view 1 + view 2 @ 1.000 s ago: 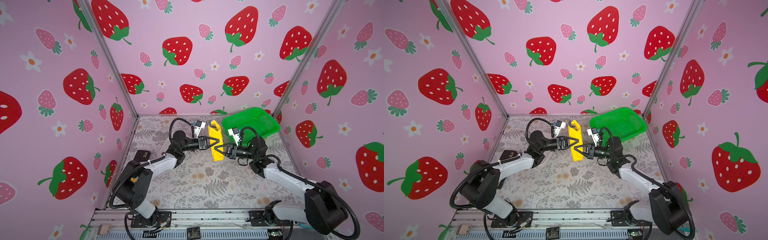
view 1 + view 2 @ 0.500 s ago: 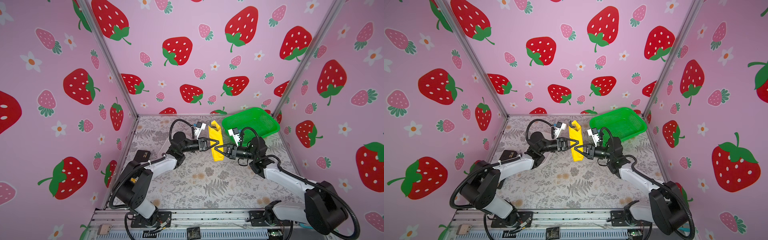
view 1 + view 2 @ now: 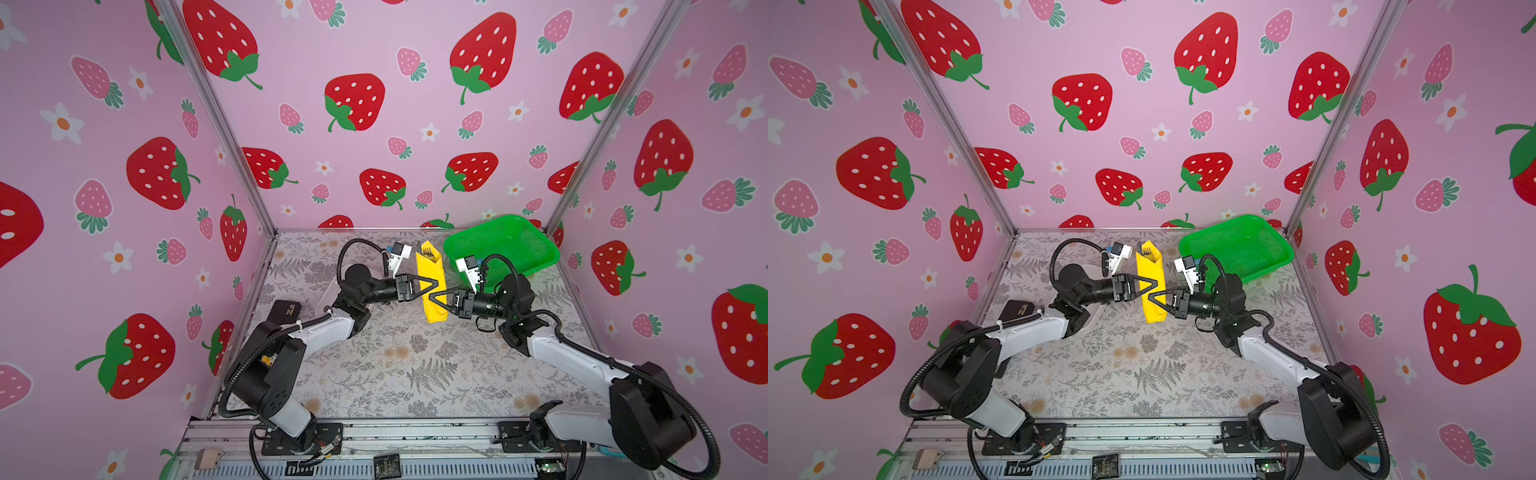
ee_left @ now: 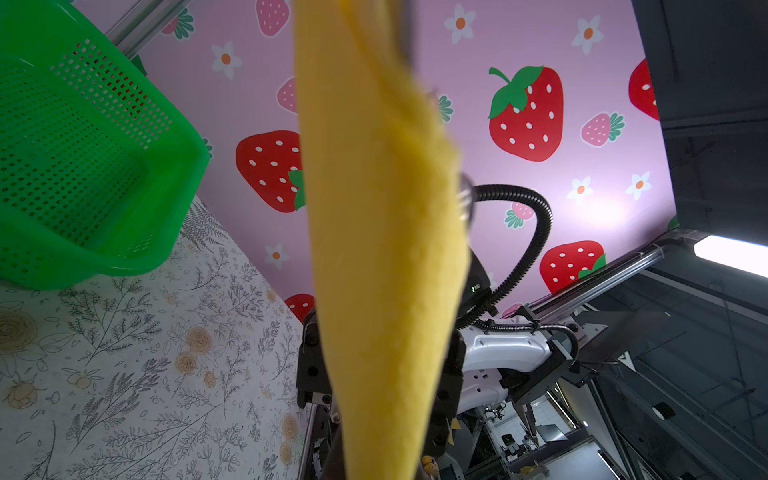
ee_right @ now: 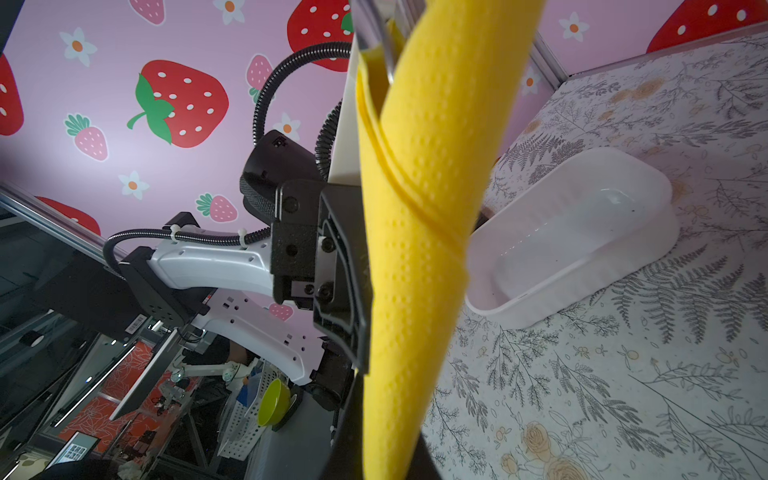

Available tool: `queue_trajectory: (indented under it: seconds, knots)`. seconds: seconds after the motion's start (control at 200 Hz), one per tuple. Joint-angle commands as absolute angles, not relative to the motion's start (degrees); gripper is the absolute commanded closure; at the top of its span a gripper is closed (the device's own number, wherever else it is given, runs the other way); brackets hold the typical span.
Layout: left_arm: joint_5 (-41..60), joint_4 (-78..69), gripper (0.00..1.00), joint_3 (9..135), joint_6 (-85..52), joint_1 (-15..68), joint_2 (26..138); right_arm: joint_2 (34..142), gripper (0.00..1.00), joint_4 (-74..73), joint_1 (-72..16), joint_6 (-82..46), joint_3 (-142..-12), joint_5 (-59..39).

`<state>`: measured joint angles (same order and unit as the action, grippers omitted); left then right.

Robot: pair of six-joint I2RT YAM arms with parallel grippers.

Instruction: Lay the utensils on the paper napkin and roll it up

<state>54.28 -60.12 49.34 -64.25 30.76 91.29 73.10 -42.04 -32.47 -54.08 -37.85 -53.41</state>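
Over the middle of the tabletop (image 3: pixel 415 374), both my pincers are pressed onto the paper napkin (image 3: pixel 431 270), wound into a tight yellow roll: the left pincer (image 3: pixel 435 284) pinches it midway, the right pincer (image 3: pixel 432 297) just beside, toward its near end, while the utensils (image 3: pixel 428 252) poke from the far open end near the green basket (image 3: pixel 519 224). If I tilt that open end down, I judge the slick utensils could slide out, since only paper friction holds them. Twisting or pulling my two grips against each other could tear the thin sheet or spring the outer flap loose.
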Motion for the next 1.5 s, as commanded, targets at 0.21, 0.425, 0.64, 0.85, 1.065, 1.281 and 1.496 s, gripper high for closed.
queue_trajectory:
  seconds: [0.21, 0.425, 0.64, 0.85, 1.065, 1.281, 1.496]
  knots:
    - [55.29, -63.22, 0.93, 51.90, -65.04, 30.76, 91.19, 71.60, 0.84, -38.82, -32.13, -49.31, -38.50, -52.07]
    - [55.42, -62.55, 0.93, 51.34, -64.58, 30.02, 90.89, 66.92, 0.58, -24.26, -30.21, -41.36, -39.00, -42.43]
    - [54.30, -60.97, 0.98, 49.85, -63.06, 29.25, 90.06, 61.99, 0.47, -11.86, -27.41, -38.40, -38.45, -23.82]
    - [53.80, -58.33, 0.99, 49.12, -61.13, 28.97, 88.86, 63.02, 0.36, -0.40, -22.18, -44.68, -37.73, -5.47]
    - [53.40, -56.15, 1.00, 48.51, -59.45, 28.96, 87.39, 65.21, 0.34, -1.56, -15.09, -48.05, -34.99, -7.54]
    - [53.35, -56.07, 1.00, 48.33, -59.17, 28.91, 87.32, 67.61, 0.32, -2.30, -12.18, -50.64, -35.01, -3.81]
    - [53.66, -56.07, 1.00, 48.69, -59.50, 28.91, 87.72, 70.88, 0.32, -3.95, -10.34, -52.57, -35.54, -2.91]
